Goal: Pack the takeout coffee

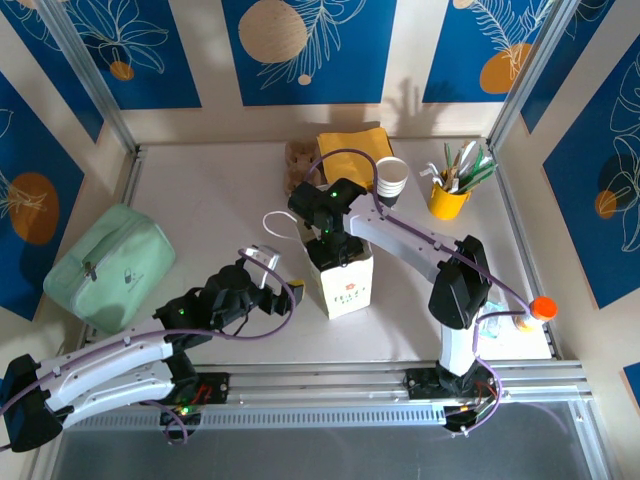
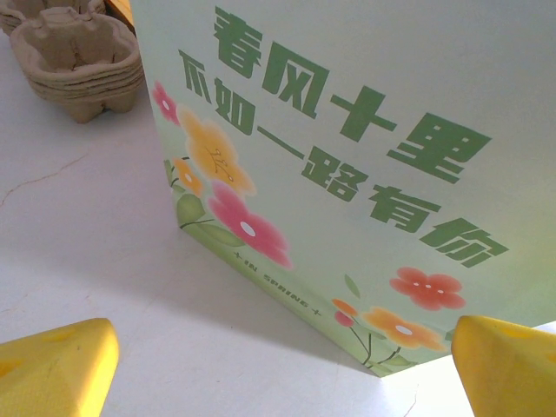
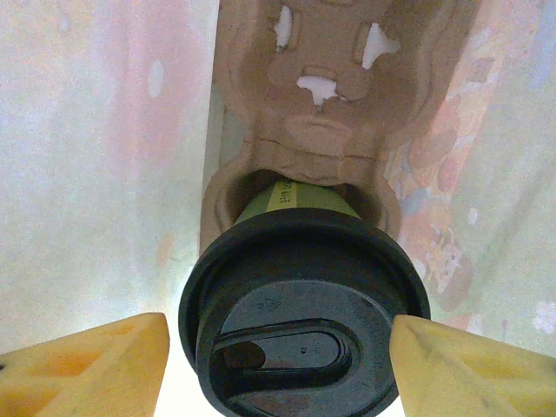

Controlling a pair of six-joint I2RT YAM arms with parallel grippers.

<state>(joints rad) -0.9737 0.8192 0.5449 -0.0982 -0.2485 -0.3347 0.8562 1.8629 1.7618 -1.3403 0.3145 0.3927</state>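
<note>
The takeout coffee (image 3: 300,295), a green-sided paper cup capped by a round black lid with an oval sip slot, stands upright directly between the right claw's (image 3: 280,339) yellow fingers. Its base sits in a well of the brown pulp carrier (image 3: 304,113) beneath the claw.

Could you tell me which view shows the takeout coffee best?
Right wrist view: the takeout coffee is close up, lid and greenish side. From above the right arm hides it; left wrist faces the bag exterior.

We find the takeout coffee (image 3: 304,321) in a carrier (image 3: 321,130) inside the bag (image 1: 350,290); spare carriers (image 1: 298,165) lie nearer the desk's (image 1: 200,200) far edge.
</note>
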